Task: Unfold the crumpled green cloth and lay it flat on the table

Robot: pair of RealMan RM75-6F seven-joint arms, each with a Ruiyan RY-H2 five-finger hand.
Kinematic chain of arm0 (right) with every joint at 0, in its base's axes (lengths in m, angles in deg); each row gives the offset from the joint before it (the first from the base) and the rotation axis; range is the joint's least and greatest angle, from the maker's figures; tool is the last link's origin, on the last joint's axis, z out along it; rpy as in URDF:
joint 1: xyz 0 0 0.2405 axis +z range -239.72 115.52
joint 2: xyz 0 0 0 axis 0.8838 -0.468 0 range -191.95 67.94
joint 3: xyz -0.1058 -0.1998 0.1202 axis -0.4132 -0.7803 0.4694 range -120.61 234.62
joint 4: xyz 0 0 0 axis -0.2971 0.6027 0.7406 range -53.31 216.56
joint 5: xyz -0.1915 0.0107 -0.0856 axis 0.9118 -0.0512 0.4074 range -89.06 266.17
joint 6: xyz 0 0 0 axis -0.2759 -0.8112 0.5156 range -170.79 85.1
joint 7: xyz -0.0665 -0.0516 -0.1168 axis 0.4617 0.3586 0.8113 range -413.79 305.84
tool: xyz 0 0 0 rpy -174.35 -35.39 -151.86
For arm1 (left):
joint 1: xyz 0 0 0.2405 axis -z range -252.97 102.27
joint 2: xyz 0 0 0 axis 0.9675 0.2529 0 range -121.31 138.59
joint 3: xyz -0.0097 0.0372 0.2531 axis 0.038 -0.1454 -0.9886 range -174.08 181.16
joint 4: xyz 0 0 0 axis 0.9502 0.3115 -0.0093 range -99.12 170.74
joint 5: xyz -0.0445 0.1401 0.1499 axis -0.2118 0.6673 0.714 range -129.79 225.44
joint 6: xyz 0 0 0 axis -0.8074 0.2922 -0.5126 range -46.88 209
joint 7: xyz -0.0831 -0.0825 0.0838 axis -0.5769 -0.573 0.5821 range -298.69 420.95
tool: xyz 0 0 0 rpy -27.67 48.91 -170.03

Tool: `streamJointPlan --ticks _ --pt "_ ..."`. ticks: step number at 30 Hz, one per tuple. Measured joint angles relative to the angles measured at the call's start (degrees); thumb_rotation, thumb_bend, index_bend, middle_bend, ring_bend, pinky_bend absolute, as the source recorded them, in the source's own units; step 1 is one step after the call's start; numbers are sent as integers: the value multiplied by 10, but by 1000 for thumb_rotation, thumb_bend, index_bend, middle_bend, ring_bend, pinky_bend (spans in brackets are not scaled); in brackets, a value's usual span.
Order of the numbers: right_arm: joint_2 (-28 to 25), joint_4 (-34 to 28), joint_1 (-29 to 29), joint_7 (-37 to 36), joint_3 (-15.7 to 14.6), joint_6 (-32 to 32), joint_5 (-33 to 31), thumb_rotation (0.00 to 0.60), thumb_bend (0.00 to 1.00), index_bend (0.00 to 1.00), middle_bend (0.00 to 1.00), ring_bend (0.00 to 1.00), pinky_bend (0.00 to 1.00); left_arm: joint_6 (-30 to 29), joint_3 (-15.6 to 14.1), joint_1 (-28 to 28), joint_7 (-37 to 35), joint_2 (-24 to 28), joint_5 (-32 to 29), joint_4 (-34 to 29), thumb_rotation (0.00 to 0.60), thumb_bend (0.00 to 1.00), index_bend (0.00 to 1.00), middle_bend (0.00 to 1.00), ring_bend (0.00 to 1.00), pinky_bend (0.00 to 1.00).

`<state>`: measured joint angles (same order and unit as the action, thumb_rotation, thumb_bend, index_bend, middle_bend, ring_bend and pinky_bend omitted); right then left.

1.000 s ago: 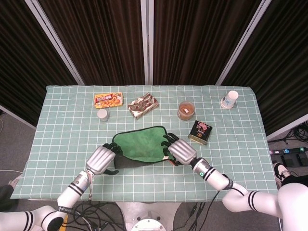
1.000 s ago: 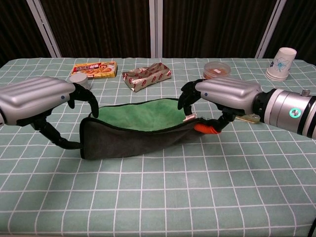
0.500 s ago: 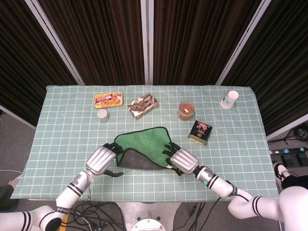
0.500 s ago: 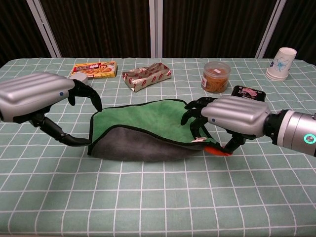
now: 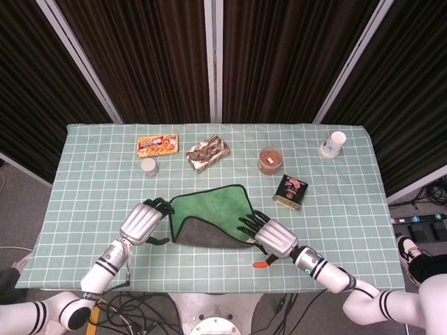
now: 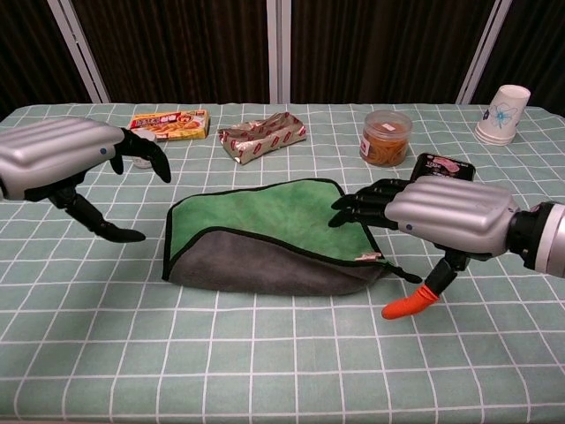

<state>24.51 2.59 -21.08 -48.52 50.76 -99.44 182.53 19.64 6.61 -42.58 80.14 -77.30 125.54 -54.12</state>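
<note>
The green cloth point(image 5: 211, 209) point(image 6: 275, 212) lies on the table, mostly spread. Its front edge is folded so that a strip of the grey underside point(image 6: 265, 266) faces me. My left hand point(image 5: 142, 222) point(image 6: 60, 155) hovers just left of the cloth with its fingers apart and holds nothing. At the cloth's right corner, my right hand point(image 5: 274, 239) point(image 6: 448, 212) is open. Its dark fingers point(image 6: 357, 204) reach over the cloth's right edge, and its orange-tipped thumb point(image 6: 406, 307) points down at the table beside the cloth.
Along the back stand an orange snack box point(image 5: 157, 144), a silver wrapped packet point(image 5: 207, 151), a small white cap point(image 5: 148, 165), a clear jar with brown contents point(image 5: 269, 160) and a paper cup point(image 5: 335, 144). A black tin point(image 5: 290, 191) lies just behind my right hand.
Both hands let go of the cloth's raised front edge and drew apart. The cloth sank onto the table, and the right thumb came out from under it.
</note>
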Motion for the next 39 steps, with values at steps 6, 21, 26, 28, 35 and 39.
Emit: streamJointPlan --ticks 6,21,26,28,35,39 --pt "-36 -28 -6 -1 29 -33 -7 276 0 52 0 0 0 18 25 14 -40 -12 -17 41 600 301 376 301 213 324" --pt "-74 -43 -29 7 100 -80 -63 355 0 52 0 0 0 136 38 93 -109 -99 -20 183 600 264 455 269 180 309" --pt "-77 -34 -34 -3 99 -82 -63 359 0 52 0 0 0 150 36 101 -84 -122 -47 185 600 214 455 259 171 306" --pt "-77 -30 -37 -10 99 -81 -63 355 0 53 0 0 0 152 37 102 -75 -129 -57 188 600 198 455 247 158 293" --pt "-75 -21 -42 -29 99 -82 -62 355 0 52 0 0 0 149 59 110 -38 -159 -109 211 521 233 460 125 62 181" --pt "-74 -15 -44 -40 101 -82 -63 358 0 53 0 0 0 156 63 116 -25 -163 -126 217 439 275 479 98 46 160"
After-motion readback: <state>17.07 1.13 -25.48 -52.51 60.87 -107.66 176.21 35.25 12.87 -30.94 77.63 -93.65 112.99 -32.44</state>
